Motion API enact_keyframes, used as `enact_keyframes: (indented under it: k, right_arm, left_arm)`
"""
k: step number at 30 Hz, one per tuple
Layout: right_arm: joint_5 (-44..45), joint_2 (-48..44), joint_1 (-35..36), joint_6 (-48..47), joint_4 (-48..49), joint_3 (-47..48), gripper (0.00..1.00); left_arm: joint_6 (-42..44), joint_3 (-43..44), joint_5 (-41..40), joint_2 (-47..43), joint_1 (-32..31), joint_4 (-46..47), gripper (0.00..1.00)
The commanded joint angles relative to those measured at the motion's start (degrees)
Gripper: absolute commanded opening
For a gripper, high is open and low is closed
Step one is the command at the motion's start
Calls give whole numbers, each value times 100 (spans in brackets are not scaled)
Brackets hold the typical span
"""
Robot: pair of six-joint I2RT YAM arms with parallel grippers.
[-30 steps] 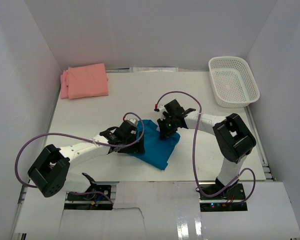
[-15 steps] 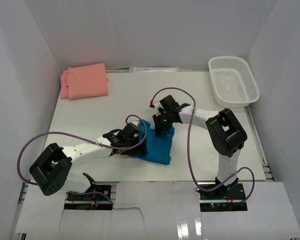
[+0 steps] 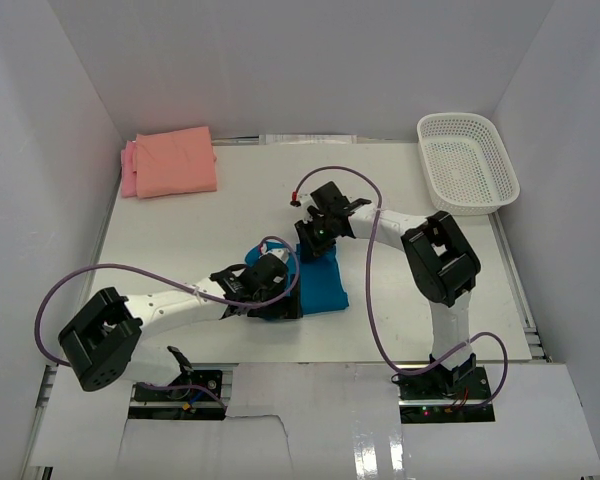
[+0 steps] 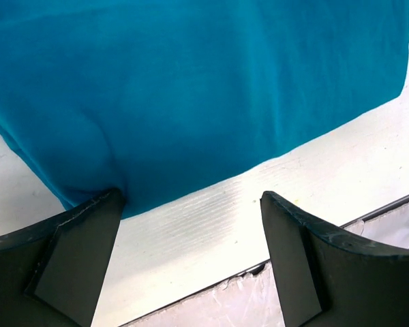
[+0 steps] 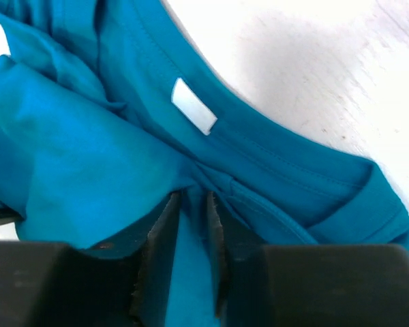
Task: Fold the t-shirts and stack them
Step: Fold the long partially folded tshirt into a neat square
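The teal-blue t-shirt (image 3: 320,288) lies bunched mid-table, partly folded over itself. My right gripper (image 3: 316,240) sits at its far edge and is slightly open and opening around a fold of the teal cloth (image 5: 191,225), close to the neckline and the white label (image 5: 194,105). My left gripper (image 3: 277,292) is at the shirt's near-left side. Its jaws stand wide open over bare table (image 4: 191,225), with the left finger (image 4: 75,252) touching the shirt's edge (image 4: 191,102). The folded salmon-orange shirt (image 3: 176,160) lies on the pink one (image 3: 128,170) at the far left.
The white mesh basket (image 3: 467,162) stands at the far right corner. The table's near edge (image 4: 211,289) runs just below my left gripper's fingers. Purple cables loop from both arms.
My right gripper has pulled the shirt's edge left and away from me, so the teal cloth is folded narrower. My left gripper has slid right along the shirt's near side.
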Motion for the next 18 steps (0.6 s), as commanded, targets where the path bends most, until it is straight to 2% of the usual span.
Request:
enact_keyframes:
  k: [1, 2, 5, 9, 12, 16, 18]
  right_arm:
    - [186, -115, 30, -94, -88, 133, 32]
    - [317, -186, 30, -68, -79, 115, 44]
    - [502, -493, 30, -76, -79, 115, 56]
    - [608, -985, -5, -67, -97, 98, 62]
    - [634, -1257, -67, -76, -106, -51, 63]
    - [547, -1539, -216, -94, -97, -429, 63]
    - [476, -1671, -269, -137, -97, -596, 63]
  left_arm:
    - [-136, -126, -32, -120, -66, -577, 94]
    - [-128, -82, -85, -147, -66, -699, 94]
    - [-84, 277, -462, -322, -66, -1130, 96]
    - [-13, 1094, -1235, -516, -57, -1929, 98]
    - [92, 1693, -1814, -770, 13, -2352, 98]
    - [627, 1913, -1800, -1166, 574, -2178, 98]
    - [1161, 1826, -1459, -1263, 988, -1695, 98]
